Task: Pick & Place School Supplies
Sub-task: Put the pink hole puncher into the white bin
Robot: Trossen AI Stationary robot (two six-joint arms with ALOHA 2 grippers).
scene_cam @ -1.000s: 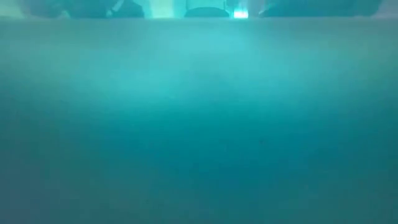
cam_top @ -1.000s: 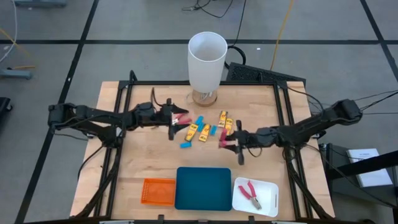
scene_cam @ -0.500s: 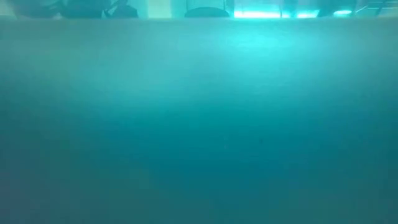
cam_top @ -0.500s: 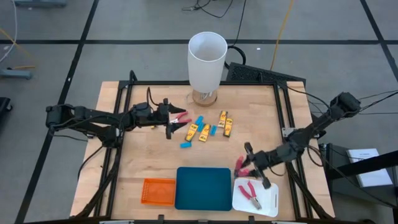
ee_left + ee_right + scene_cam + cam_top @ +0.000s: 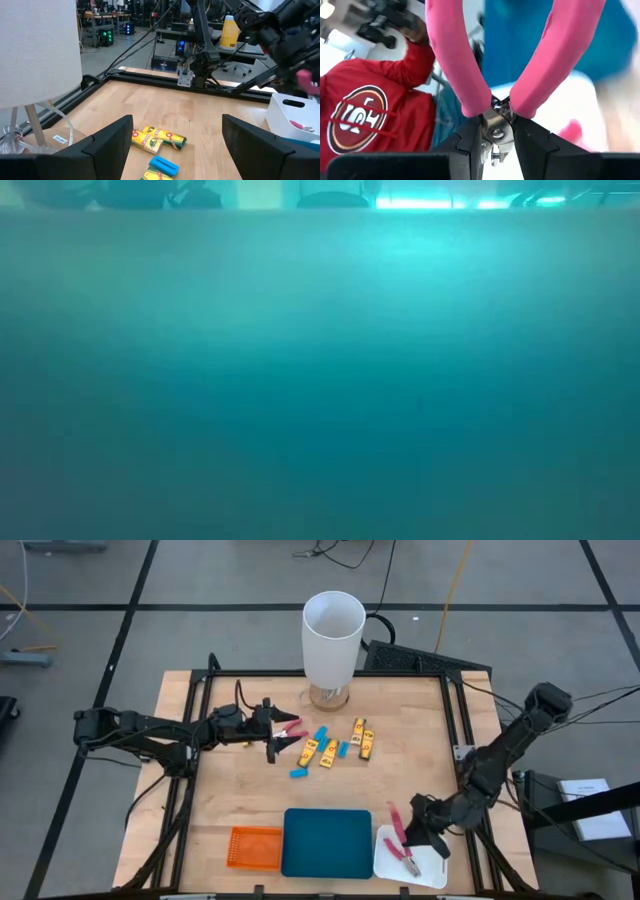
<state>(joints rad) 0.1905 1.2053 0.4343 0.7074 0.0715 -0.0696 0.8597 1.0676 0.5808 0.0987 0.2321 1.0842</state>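
The right gripper is clamped on pink-handled pliers at the metal pivot, over the white tray; they're stiff, probably top-heavy. The left gripper, well away from the tray, stands open, empty.

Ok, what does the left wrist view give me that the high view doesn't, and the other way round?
Only the left wrist view: the room beyond the table, with desks and cables, and the print on the yellow boxes.

Only the high view: the orange tray, and the red-handled pliers beside the open left hand.

Both: the white cylinder, the yellow boxes, a light-blue block, the white tray, and the right hand holding the other pliers by that tray.
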